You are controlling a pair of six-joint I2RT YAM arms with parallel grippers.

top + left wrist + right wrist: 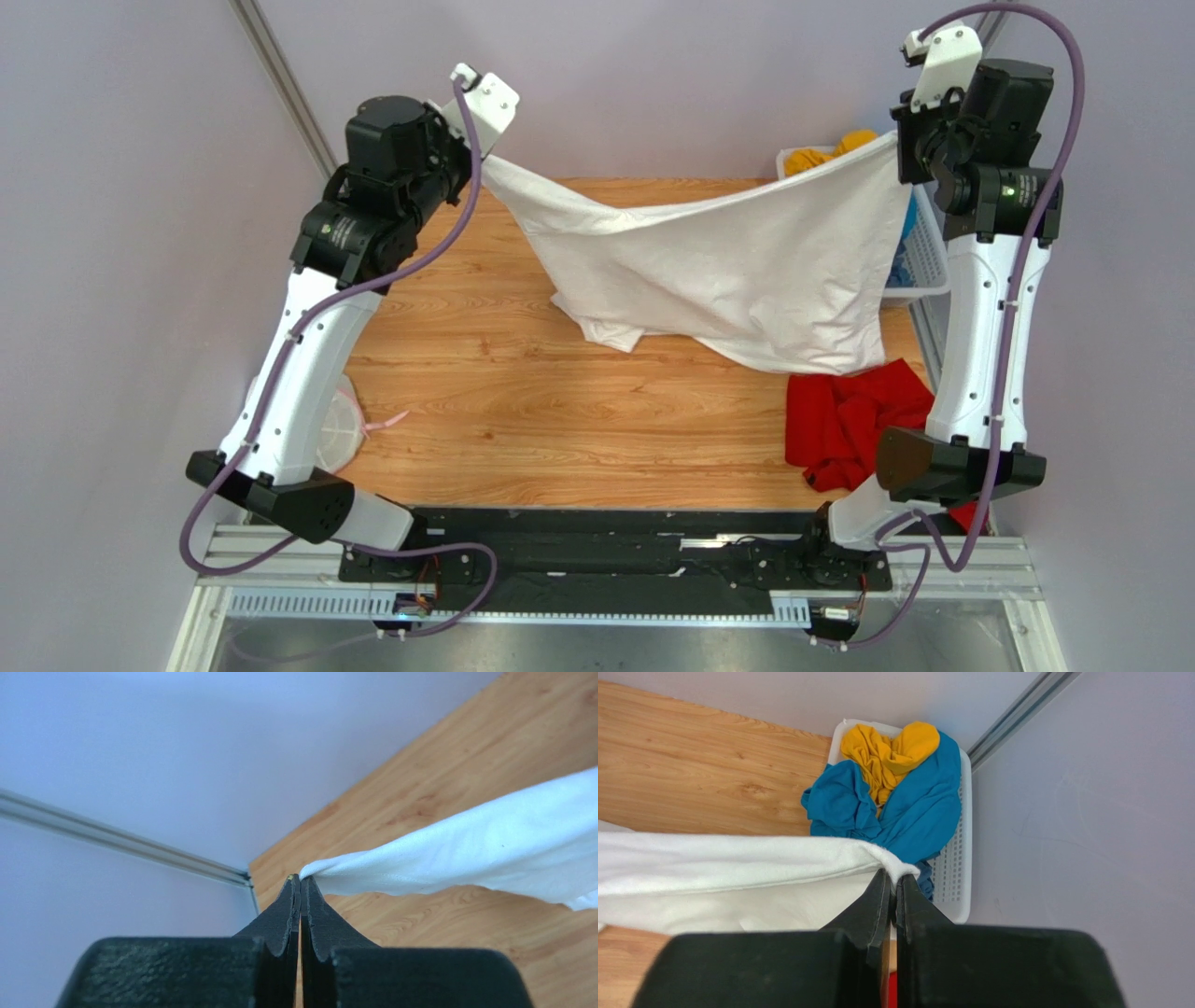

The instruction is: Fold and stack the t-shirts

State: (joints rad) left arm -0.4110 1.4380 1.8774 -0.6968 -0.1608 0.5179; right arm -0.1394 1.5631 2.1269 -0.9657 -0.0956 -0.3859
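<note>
A wooden bench [561, 406] seen from above, with two black-and-white robot arms rising from its near edge and a large white t-shirt [730, 273] stretched between them in the air. The left fingers [295, 896] are pressed together and pinch one corner of the white cloth at the far left of the bench, close to the pale wall. The right fingers [884, 896] are likewise pressed together and pinch a rolled edge of the same shirt at the far right. Between the two grips the top edge of the shirt dips in a shallow curve, and the rest hangs down in loose folds, with a sleeve drooping left of centre and the lowest part sagging toward the right side of the bench; whether the cloth touches the wood cannot be told. A crumpled red t-shirt [842, 420] lies on the bench at the near right, just below the hanging white cloth and beside the right arm. At the far right corner stands a white plastic lattice basket [955, 882], directly beyond the right fingers. It holds a bunched blue t-shirt [913, 812], part of which spills over its left rim, and a yellow t-shirt [889, 752] heaped on top of the blue one.
</note>
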